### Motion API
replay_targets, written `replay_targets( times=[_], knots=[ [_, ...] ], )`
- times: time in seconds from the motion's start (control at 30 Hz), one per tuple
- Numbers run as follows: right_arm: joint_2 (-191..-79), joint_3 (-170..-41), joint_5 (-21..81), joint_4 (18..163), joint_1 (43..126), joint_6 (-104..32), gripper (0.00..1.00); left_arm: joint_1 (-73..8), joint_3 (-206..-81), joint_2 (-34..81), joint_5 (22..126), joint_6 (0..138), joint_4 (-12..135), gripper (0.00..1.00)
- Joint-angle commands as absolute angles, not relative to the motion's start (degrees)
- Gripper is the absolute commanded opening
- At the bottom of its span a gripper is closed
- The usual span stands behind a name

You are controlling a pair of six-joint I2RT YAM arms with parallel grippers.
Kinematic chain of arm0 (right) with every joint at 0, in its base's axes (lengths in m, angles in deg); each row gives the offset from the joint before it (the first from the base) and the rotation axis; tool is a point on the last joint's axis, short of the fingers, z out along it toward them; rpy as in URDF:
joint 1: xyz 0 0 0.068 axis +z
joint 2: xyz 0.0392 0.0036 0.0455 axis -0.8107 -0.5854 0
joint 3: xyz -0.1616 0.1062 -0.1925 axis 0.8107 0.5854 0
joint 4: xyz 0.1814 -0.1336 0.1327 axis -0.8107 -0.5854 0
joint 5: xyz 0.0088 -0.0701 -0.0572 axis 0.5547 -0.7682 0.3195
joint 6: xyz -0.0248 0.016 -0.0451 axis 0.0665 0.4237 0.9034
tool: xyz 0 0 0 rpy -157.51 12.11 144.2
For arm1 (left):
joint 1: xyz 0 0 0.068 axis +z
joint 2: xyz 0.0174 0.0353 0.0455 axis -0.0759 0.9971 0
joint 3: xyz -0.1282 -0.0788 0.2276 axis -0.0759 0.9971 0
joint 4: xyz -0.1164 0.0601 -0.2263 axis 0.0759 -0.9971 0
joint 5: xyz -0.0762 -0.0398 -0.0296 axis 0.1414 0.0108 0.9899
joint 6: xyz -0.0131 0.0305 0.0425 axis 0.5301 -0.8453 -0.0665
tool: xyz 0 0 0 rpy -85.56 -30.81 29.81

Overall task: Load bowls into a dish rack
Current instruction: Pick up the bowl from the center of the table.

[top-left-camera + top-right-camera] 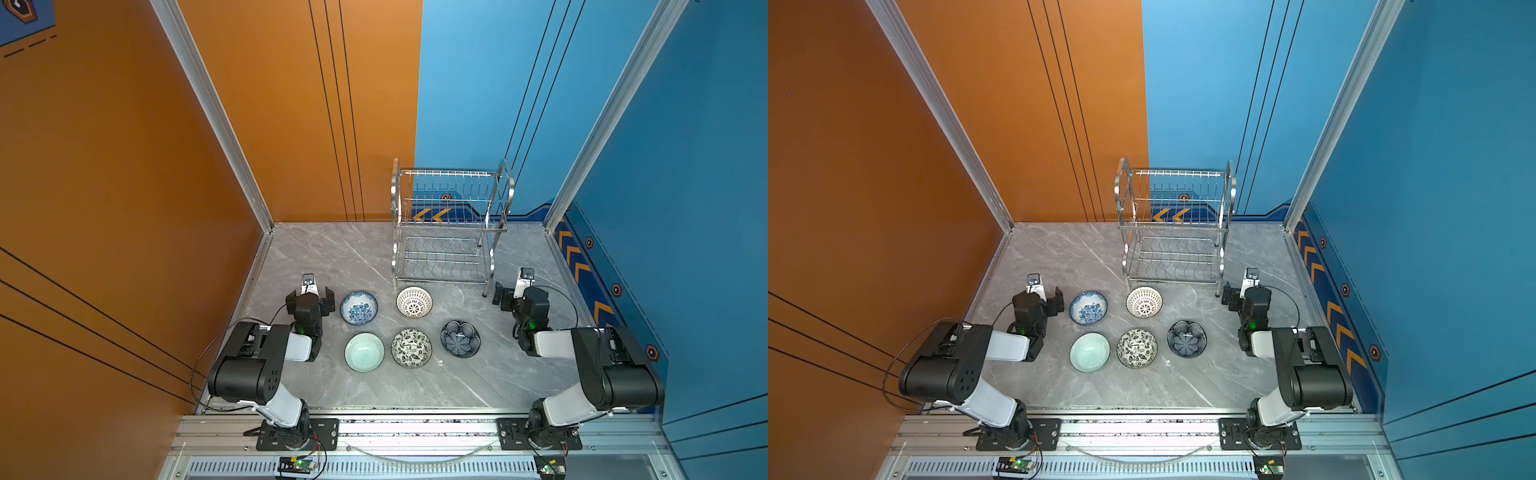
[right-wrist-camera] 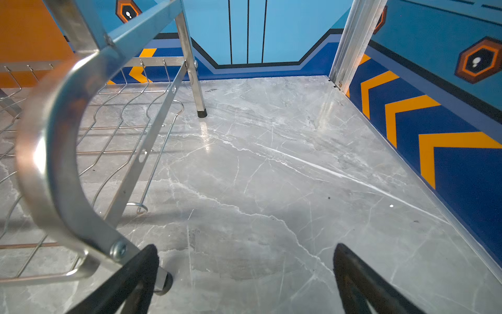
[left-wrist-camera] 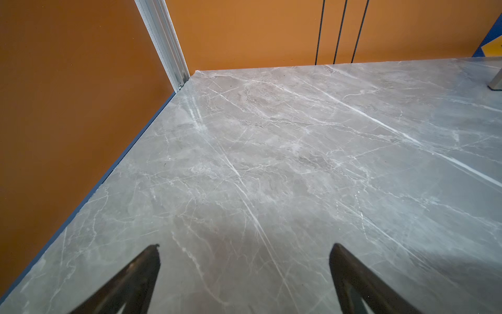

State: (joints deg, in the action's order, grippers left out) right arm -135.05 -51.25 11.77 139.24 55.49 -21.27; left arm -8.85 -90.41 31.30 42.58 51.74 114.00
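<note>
Logging what looks like the very start: dish rack [image 1: 395, 208] stands at the back of the grey marble surface [image 1: 332, 257], both wire tiers bare. All five bowls sit upright, mouths up, on the surface in front of it, none touching. Far row: blue-floral bowl [image 1: 358, 308], white lattice bowl [image 1: 414, 302], the second just before the rack's front edge. Near row: mint bowl [image 1: 364, 352], leaf-patterned bowl [image 1: 411, 348], navy bowl [image 1: 460, 338].

Arms flank the group, one each side. Left fingers [image 3: 135, 277] spread wide, nothing between them, over bare surface; both top views put them just beside the blue-floral bowl. Right fingers [image 2: 353, 277] equally wide and empty, just beside the rack's front leg [image 2: 164, 282] on that side; wrist view shows the arched frame [image 2: 49, 152] close along one finger. Contact or not: cannot tell.

Reading of the layout, as judgement: bowls grouped between the arms so either can reach one, blue-floral and mint falling to the left, navy to the right. Wide fingers suit straddling a rim wall without adjustment. Wavy, slotted shelf wires suggest bowls belong on edge, so each will likely need tilting going in. Upper tier is open from above and looks the easier target; lower tier has the upper one overhead. Hazards: glazed rims may slip in a pinch, and the right arm could clip the frame when it first moves.
</note>
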Motion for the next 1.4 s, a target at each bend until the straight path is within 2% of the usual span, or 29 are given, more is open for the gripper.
replay_targets(
  times=[0.0, 1.17, 1.3, 1.37],
  knots=[
    [-134.6, -51.31, 12.02, 137.96, 55.57, -21.67, 1.0, -8.57, -91.29, 30.37, 43.17, 52.27, 113.53, 0.98],
    [-134.34, -50.5, 8.74, 139.18, 57.04, -20.97, 1.0, -8.57, -91.27, 30.29, 43.14, 52.34, 113.53, 0.98],
    [-130.67, -45.57, 3.94, 146.09, 57.18, -22.7, 1.0, -9.22, -89.8, 26.2, 40.33, 52.71, 112.78, 0.98],
    [-125.71, -42.12, 3.12, 147.61, 56.89, -23.38, 1.0, -12.39, -88.72, 22.59, 34.15, 50.5, 112.99, 0.98]
  ],
)
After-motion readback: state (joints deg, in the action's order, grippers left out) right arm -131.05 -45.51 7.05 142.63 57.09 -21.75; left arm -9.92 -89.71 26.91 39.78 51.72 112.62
